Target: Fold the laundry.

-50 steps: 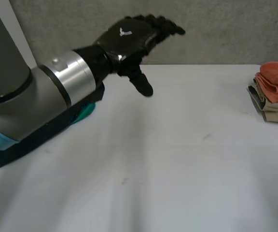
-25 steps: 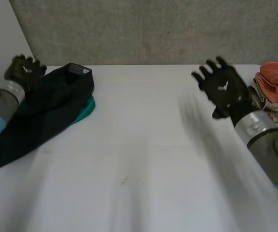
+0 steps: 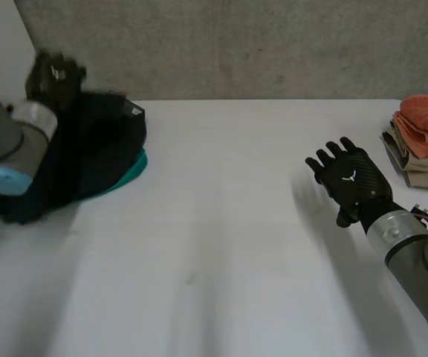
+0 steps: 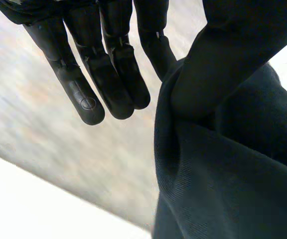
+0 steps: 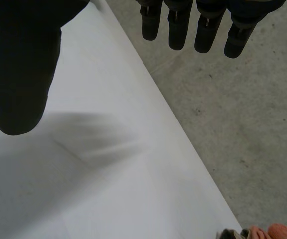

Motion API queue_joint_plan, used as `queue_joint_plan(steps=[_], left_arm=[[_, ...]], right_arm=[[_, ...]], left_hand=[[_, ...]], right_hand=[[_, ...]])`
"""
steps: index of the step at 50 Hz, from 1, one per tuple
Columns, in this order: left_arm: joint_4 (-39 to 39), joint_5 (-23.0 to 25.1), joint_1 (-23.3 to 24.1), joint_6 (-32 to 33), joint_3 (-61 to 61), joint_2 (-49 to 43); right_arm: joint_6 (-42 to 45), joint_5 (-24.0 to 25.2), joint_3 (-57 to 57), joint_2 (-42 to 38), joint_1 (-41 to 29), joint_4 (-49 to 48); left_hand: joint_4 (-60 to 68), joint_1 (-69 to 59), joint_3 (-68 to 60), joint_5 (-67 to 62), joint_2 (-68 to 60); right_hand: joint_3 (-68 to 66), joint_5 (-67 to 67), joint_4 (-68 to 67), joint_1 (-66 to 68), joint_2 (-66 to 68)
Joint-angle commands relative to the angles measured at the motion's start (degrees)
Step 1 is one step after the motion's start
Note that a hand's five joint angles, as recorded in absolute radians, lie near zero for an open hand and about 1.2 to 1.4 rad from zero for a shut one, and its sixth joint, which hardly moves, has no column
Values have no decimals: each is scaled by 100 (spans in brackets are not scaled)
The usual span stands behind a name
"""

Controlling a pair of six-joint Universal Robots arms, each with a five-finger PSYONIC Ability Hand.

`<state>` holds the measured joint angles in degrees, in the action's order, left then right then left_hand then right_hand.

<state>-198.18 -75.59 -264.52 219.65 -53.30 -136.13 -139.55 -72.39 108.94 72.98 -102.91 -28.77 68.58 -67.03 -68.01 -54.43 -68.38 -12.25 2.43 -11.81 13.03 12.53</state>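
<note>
Far left on table: garment atop another cloth, left hand at its far edge. Far right: folded stack, right hand near it, centre-side.

Setting: a robotics lab bench, not a home. The work surface is a plain white table set against a rough grey wall that looks like bare concrete. My right wrist view shows the same speckled grey surface beyond the table's edge.

The only household things are cloth. A stack of folded cloths, orange over beige, sits at the table's right edge. A dark garment lies at the left, with a teal cloth showing from under it.

My left arm and right arm, grey joints with light-blue caps, reach in from either side: machine hardware at a test table.
</note>
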Motion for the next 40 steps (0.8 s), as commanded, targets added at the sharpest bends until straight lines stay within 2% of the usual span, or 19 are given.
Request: queue_joint_plan(steps=[1,6,10,13,19,23,25,26,31,36,37,40], left_arm=[[-783,9,822,-1722,-954,2037],[-783,71,1611,-2855,-1428,2749],[-783,115,2174,-3208,-1613,2794],[-748,115,2386,-3209,-1719,2698],[-371,132,3001,-3130,-2062,1688],[156,123,3406,-2639,-2036,1222],[384,123,3485,-2323,-2053,1151],[612,63,3521,-1991,-2071,1151],[1167,-192,3512,-1530,-2141,1606],[1361,-772,3547,-1881,-2588,2424],[1352,-1078,3556,-2030,-2807,2721],[1361,-1571,3547,-2224,-3194,3136]], right_arm=[[-37,-38,-13,50,52,-5],[-72,-47,-13,111,192,3],[-99,-56,-4,234,385,3],[-116,-91,-4,305,517,-5],[-414,-390,-39,516,887,-5],[-705,-452,-92,577,1045,12],[-836,-417,-110,604,1045,56],[-854,-408,-127,604,1045,65],[-872,-416,-320,604,984,530],[-925,-408,-628,604,686,1373],[-916,-416,-776,604,485,1670],[-925,-417,-962,595,237,2120]], left_hand=[[1142,-1297,-1199,-1557,-1162],[1142,-1297,-1199,-1557,-1162],[1142,-1297,-1199,-1557,-1162],[1142,-1297,-1199,-1557,-1162],[1142,-1297,-1199,-1557,-1162],[1128,-1283,-1184,-1543,-1147],[-2370,2214,2313,1954,2350],[-5002,4847,4946,4587,4983],[-5416,5261,5359,5001,5396],[-5433,5278,5376,5017,5413],[-5416,5261,5359,5001,5396],[-5383,5227,5326,4967,5363]], right_hand=[[225,-243,181,-303,-253],[225,-243,181,-303,-253],[225,-243,181,-303,-253],[225,-243,181,-303,-253],[225,-243,181,-303,-253],[225,-243,181,-303,-253],[225,-243,181,-303,-253],[225,-243,181,-303,-253],[225,-243,181,-303,-253],[225,-243,181,-303,-253],[225,-243,181,-303,-253],[225,-243,181,-303,-253]])
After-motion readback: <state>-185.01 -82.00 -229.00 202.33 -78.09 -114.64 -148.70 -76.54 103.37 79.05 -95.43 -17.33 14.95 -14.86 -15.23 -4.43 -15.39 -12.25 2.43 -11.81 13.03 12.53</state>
